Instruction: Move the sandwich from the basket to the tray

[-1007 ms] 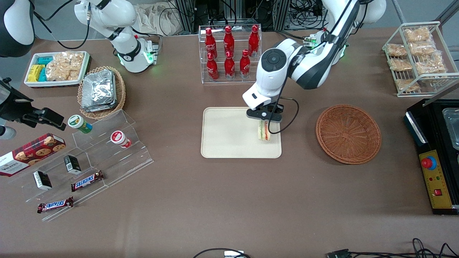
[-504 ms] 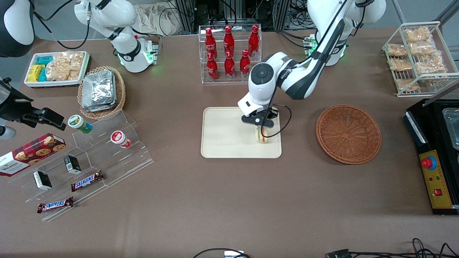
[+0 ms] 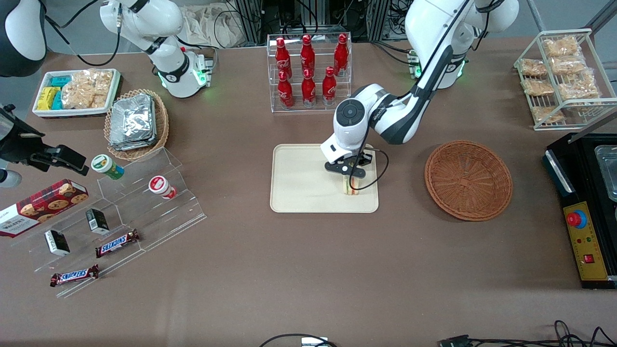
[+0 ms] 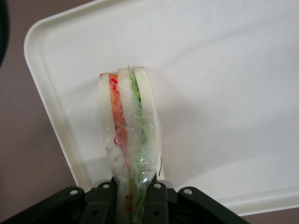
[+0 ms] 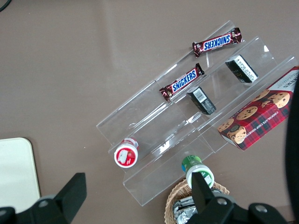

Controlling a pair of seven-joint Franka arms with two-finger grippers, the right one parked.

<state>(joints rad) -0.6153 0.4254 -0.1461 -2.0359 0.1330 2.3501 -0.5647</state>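
My left gripper (image 3: 349,177) is shut on the sandwich (image 3: 352,186), a plastic-wrapped wedge of pale bread with green and orange-red filling. It holds the sandwich on edge, low over the cream tray (image 3: 299,185), at the tray's end nearest the basket. In the left wrist view the fingers (image 4: 156,198) pinch the sandwich (image 4: 128,126), whose tip rests on or just above the tray (image 4: 224,74) near a rounded corner. The reddish-brown wicker basket (image 3: 467,179) is empty and sits beside the tray, toward the working arm's end of the table.
A clear rack of red bottles (image 3: 308,65) stands farther from the camera than the tray. A white wire rack of snack bags (image 3: 559,77) and a black machine (image 3: 585,207) are at the working arm's end. A clear stepped stand (image 3: 120,212), a tan basket of foil packets (image 3: 135,123) and a white snack tray (image 3: 74,91) lie toward the parked arm's end.
My gripper has carried the sandwich lower onto the tray and slightly toward the parked arm's end; the arm's elbow has swung toward the camera.
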